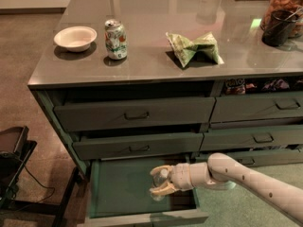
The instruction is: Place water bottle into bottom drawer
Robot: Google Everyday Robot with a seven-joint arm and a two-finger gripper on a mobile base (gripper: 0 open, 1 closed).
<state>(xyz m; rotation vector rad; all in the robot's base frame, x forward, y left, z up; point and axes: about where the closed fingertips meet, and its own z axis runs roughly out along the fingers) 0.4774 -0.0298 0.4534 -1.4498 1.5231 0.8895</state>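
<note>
The bottom drawer point(118, 186) of the left column stands pulled open, showing its flat greenish floor. My gripper point(159, 181) reaches in from the right on a pale arm and hangs low over the right part of that floor. Its two tan fingers point(161, 170) are closed around a clear, pale object that looks like the water bottle point(163, 177). Only a small part of the bottle shows between them, and its label is hidden.
On the countertop point(142, 65) are a white bowl point(75, 37), a green-white soda can point(115, 39) and a green crumpled bag point(194, 48). Shut drawers with wire handles point(136, 115) sit above the open one. A dark cart point(14, 160) stands at the left.
</note>
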